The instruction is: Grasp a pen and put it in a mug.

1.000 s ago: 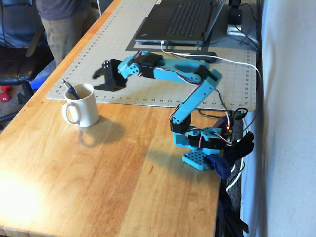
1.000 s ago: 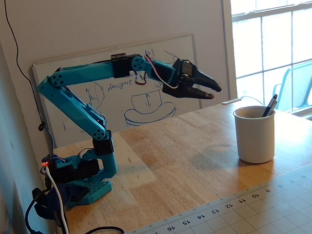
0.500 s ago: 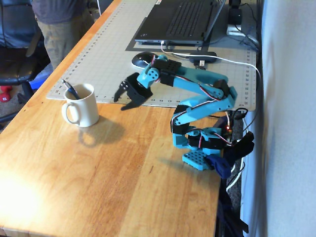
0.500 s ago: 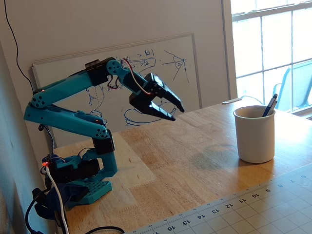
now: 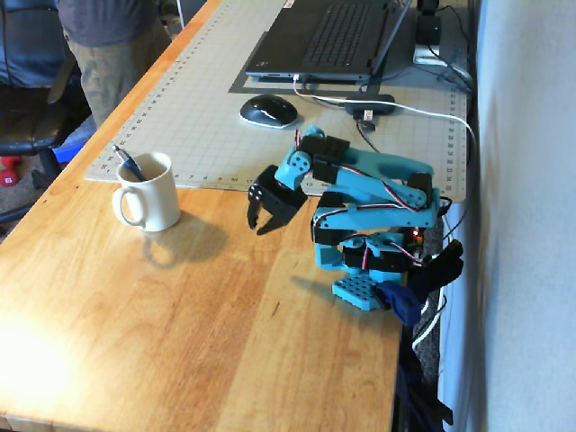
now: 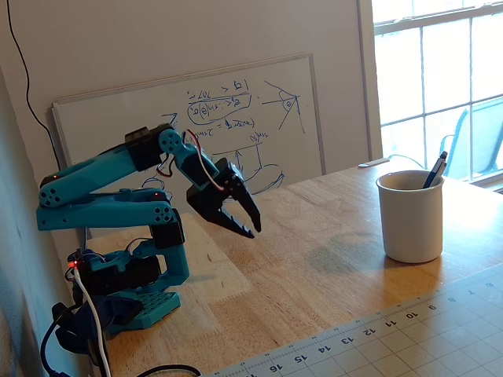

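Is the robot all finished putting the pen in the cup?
It looks finished. The pen already stands inside the mug, leaning on the rim with its top poking out, which shows in both fixed views. Nothing is in hand: the gripper is empty, its fingers apart, hanging above the wooden table away from the mug. Nothing seems left, except perhaps the arm settling to rest.

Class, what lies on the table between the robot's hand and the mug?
Only bare wooden table separates the hand from the mug, in both fixed views.
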Tool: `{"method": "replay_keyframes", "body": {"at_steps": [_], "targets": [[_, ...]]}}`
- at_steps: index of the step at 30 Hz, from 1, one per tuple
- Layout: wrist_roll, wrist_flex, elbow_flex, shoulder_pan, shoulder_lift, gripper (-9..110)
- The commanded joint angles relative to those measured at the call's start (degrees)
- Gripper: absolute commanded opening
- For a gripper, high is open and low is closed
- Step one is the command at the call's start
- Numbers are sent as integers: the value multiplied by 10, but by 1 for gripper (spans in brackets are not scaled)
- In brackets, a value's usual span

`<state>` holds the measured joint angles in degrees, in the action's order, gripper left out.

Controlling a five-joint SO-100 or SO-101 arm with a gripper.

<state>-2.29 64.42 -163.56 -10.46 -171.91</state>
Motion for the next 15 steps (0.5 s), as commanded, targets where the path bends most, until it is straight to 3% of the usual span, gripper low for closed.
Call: {"method": "replay_keyframes", "body": {"at_steps": [1,15], "targets": [[7,4,-26,5,-50,2],[6,23,-138,5,-170,2]]}}
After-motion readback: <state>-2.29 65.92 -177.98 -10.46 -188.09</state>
